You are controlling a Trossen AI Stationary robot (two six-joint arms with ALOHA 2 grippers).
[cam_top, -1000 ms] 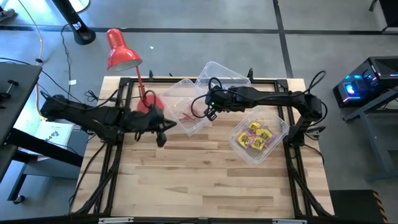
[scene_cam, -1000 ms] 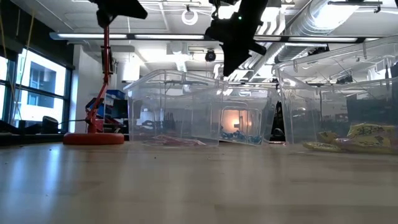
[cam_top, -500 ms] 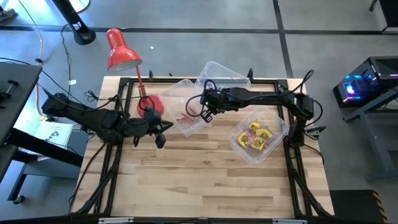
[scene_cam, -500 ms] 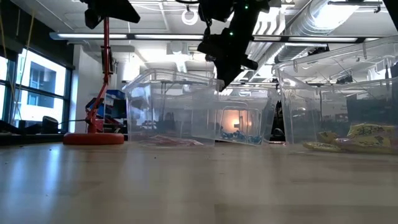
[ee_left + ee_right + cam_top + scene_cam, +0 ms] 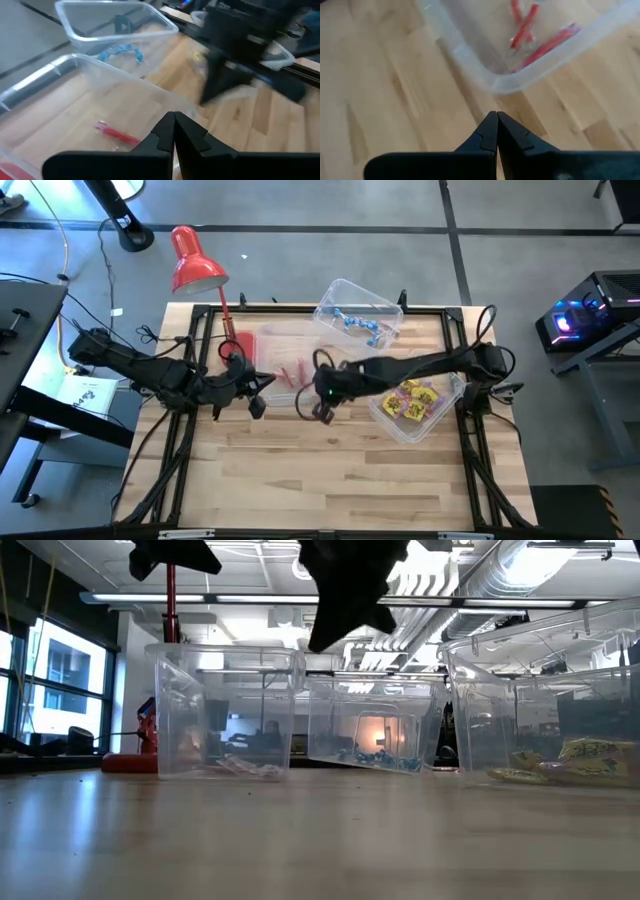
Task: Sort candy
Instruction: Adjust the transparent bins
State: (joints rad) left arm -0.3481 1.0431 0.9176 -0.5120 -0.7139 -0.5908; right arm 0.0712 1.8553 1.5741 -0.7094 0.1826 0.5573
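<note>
Red sticks (image 5: 292, 372): slim, few, lying flat and loosely crossed on the floor of the left-hand clear bin (image 5: 262, 340).
Blue pieces (image 5: 360, 324): small cluster strung across the far bin (image 5: 345, 285).
Yellow packets (image 5: 412, 398): square, heaped together in the right-hand bin (image 5: 452, 385), some tilted.

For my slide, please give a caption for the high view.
Both shut pincers, left and right, hover beside the red-stick bin.
</note>
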